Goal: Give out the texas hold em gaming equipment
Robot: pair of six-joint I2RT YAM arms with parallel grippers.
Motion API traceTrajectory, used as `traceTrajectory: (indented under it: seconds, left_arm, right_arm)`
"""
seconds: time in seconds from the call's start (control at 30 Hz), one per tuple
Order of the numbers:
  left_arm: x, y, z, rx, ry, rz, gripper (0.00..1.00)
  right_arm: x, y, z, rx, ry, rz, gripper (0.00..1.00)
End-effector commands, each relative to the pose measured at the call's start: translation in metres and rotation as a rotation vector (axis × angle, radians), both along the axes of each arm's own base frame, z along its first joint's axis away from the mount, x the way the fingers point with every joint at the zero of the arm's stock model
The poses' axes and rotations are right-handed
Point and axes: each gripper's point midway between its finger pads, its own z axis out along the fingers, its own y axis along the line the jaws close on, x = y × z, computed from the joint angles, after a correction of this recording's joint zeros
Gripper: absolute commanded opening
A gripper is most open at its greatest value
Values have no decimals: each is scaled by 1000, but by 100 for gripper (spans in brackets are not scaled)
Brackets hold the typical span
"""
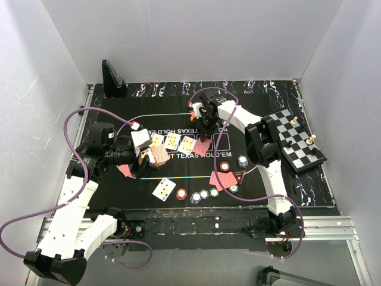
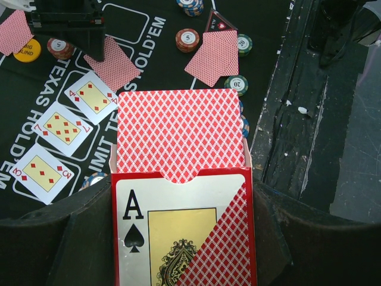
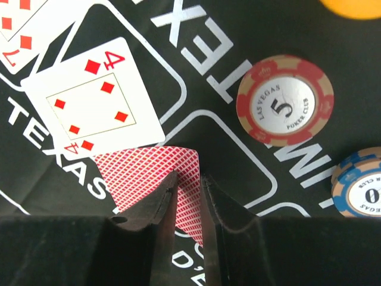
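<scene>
A plain white back wall and pale side walls box the space in, softly and evenly lit. The desk is black with pale marbled streaks, a metal rail along its near edge and a black stand in the far-left corner.

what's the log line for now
left fingers: hold card box | right fingers: slightly apart over face-down card | beside four of diamonds

Chessboard blocks my right side; chips line the near edge; mat beyond the cards lies open.
</scene>
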Motion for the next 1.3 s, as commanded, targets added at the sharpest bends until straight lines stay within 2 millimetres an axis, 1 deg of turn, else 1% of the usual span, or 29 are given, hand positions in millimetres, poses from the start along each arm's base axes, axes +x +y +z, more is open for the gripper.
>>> traceTrajectory:
  seconds: [0.0, 0.07, 0.1, 0.13, 0.2, 0.23, 0.37, 0.43, 0.5, 0.57, 0.6, 0.67, 0.7, 0.73, 0.77, 0.8, 0.83, 0.87, 0.9, 0.93, 1.0, 1.1, 1.17, 1.27]
  left_arm:
    - [-1, -3, 18, -30, -50, -23, 0]
    - [-2, -3, 16, -31, -41, -23, 0]
    - [-2, -4, 16, -31, -40, -24, 0]
    - [-3, -4, 17, -35, -43, -25, 0]
    - [-3, -4, 17, -35, -43, -23, 0]
    - [-4, -3, 16, -36, -42, -21, 0]
    - [-4, -3, 18, -36, -48, -18, 0]
    - [-5, -3, 17, -35, -43, -19, 0]
    - [-4, -3, 20, -36, -50, -16, 0]
    - [-4, -2, 20, -35, -54, -14, 0]
    - [-4, -2, 21, -34, -57, -15, 0]
    - [-4, -2, 21, -34, -58, -13, 0]
    - [-5, -3, 20, -34, -55, -16, 0]
    - [-4, -2, 18, -32, -52, -16, 0]
    - [-5, -2, 17, -32, -52, -18, 0]
    - [-4, -2, 15, -29, -50, -17, 0]
    - [-3, -3, 14, -29, -49, -17, 0]
    - [-3, -3, 15, -30, -54, -18, 0]
    - [-2, -2, 14, -29, -53, -14, 0]
    - [-1, -3, 14, -32, -61, -15, 0]
    - [1, -3, 14, -38, -62, -4, 0]
    - [3, -4, 12, -44, -64, -5, 0]
    - [4, -5, 10, -45, -61, -5, 0]
    - [8, -5, 10, -44, -63, 0, 0]
  right_arm:
    - [24, -1, 2, -48, -119, -8, 31]
    - [28, -5, 5, -67, -141, -18, 32]
    - [30, -7, 5, -78, -154, -24, 35]
    - [31, -9, 7, -87, -167, -35, 41]
    - [35, -12, 9, -102, -188, -50, 44]
    - [36, -13, 10, -110, -196, -55, 52]
    - [43, -15, 21, -116, -229, -88, 53]
    - [45, -13, 33, -104, -249, -110, 53]
    - [43, -12, 47, -77, -256, -132, 53]
    - [36, -9, 66, -30, -264, -161, 53]
    - [32, -7, 72, -6, -260, -177, 52]
    - [19, -5, 90, 47, -245, -216, 50]
    - [12, -1, 106, 97, -240, -235, 50]
    - [3, 3, 123, 162, -227, -258, 52]
    - [-8, 9, 153, 253, -226, -270, 61]
    - [-19, 16, 171, 332, -208, -268, 74]
    - [-31, 21, 187, 408, -176, -288, 79]
    - [-43, 27, 203, 480, -115, -334, 81]
    - [-54, 31, 218, 539, -88, -314, 83]
    - [-67, 37, 231, 593, -11, -337, 84]
    - [-91, 48, 254, 692, 62, -309, 85]
    - [-123, 61, 280, 770, 105, -267, 86]
    - [-138, 67, 297, 803, 126, -246, 87]
    - [-155, 79, 309, 836, 170, -221, 88]
